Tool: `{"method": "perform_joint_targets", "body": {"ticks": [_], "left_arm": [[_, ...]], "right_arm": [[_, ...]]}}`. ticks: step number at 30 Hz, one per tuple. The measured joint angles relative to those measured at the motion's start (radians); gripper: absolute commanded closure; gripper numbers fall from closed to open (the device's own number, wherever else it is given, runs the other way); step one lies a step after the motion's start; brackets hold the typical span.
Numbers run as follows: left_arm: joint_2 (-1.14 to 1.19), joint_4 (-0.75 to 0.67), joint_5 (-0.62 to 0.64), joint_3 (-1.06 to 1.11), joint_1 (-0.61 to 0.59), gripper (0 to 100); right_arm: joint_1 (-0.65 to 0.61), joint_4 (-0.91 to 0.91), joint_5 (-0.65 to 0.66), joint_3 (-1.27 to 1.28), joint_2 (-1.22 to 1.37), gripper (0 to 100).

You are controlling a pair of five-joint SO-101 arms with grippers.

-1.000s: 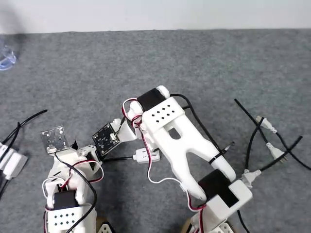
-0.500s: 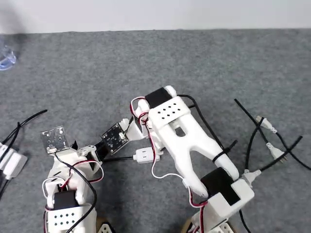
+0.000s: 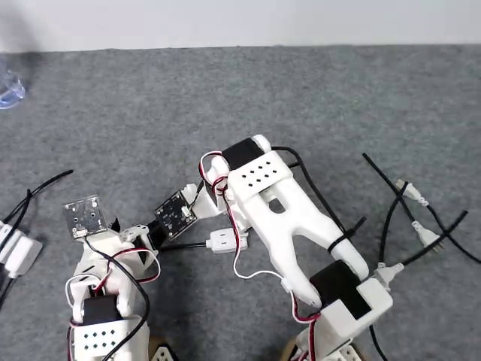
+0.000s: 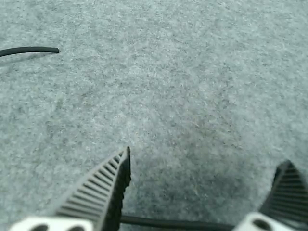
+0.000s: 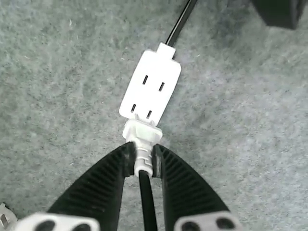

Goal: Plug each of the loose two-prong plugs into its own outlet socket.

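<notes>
From the operator's side of the grey table surface (image 3: 316,90), a clear plastic object (image 3: 9,89) sits at the far 10 o'clock corner. A white block (image 3: 19,254) with black leads lies at the 9 o'clock edge. At 3 o'clock, well apart from the work area, loose white plugs (image 3: 428,237) lie on crossed black cords. The right arm (image 3: 285,210) reaches from 5 o'clock toward the centre, and its white forked bracket (image 3: 175,216) covers its fingers from above. The left arm (image 3: 105,301) is folded at 7 o'clock. The left gripper (image 4: 207,159) is spread wide over bare carpet with nothing between its fingers. A black cord (image 4: 173,223) crosses beneath it, and a cut cord end (image 4: 29,49) lies farther off. The outlet block (image 3: 223,241) lies flat near the table centre, just beside the right arm at its 9 o'clock. It is a small white rectangular block (image 5: 150,89) with two pairs of slots open on its upper face, and a black cord leaves its far end. The right gripper (image 5: 143,149) is clamped on the neck of a white two-prong plug (image 5: 142,134), whose black cord trails back between the fingers. The plug's front face is just short of the near end of the outlet block, at a slight angle to it. Seating depth of the prongs cannot be determined.
</notes>
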Motion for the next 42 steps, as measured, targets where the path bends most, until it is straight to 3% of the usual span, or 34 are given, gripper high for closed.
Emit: {"method": "perform_joint_targets", "body": {"ticks": [32,36,38,42], "left_arm": [[0.0,0.0,0.0,0.0,0.0,57],[0.0,0.0,0.0,0.0,0.0,57],[0.0,0.0,0.0,0.0,0.0,57],[0.0,0.0,0.0,0.0,0.0,57]], "right_arm": [[-0.041,-0.253,-0.011,0.269,-0.025,99.0],[-0.041,-0.253,-0.068,0.269,-0.04,98.2],[-0.041,-0.253,-0.124,0.281,-0.055,94.6],[-0.043,-0.253,-0.183,0.285,-0.092,78.3]]}}
